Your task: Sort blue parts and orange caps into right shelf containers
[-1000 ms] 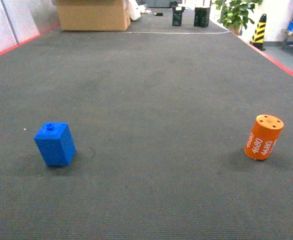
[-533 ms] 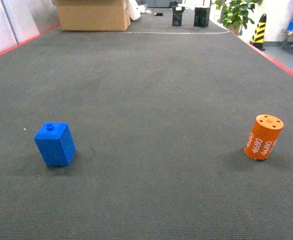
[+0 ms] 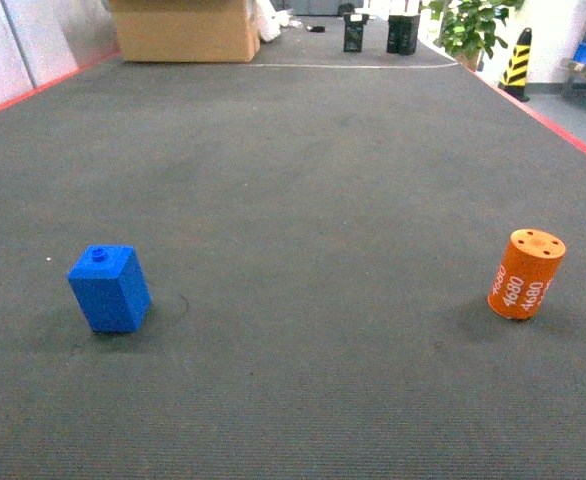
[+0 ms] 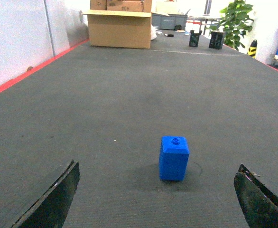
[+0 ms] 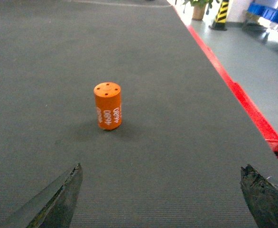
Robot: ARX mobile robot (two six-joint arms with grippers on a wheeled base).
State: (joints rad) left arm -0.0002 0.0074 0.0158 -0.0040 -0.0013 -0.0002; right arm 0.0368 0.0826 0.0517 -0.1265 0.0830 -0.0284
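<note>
On the left of the dark floor mat (image 3: 303, 150), your blue block (image 3: 110, 289) stands upright, stud on top, dead ahead of the left gripper (image 4: 158, 202), whose fingers are spread wide with nothing between them. Over on the right, the orange 4680 cap (image 3: 526, 274) stands upright too, ahead and slightly left of the right gripper (image 5: 160, 202), fingers also wide apart. So each arm's got its own piece; shelf containers are partly in view.

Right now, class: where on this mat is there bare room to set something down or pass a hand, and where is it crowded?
The widest free patch is the dark mat between the blue part and the orange cap. The near strip in front of both is bare too. The far end is crowded: a cardboard box, two black items and a potted plant.
</note>
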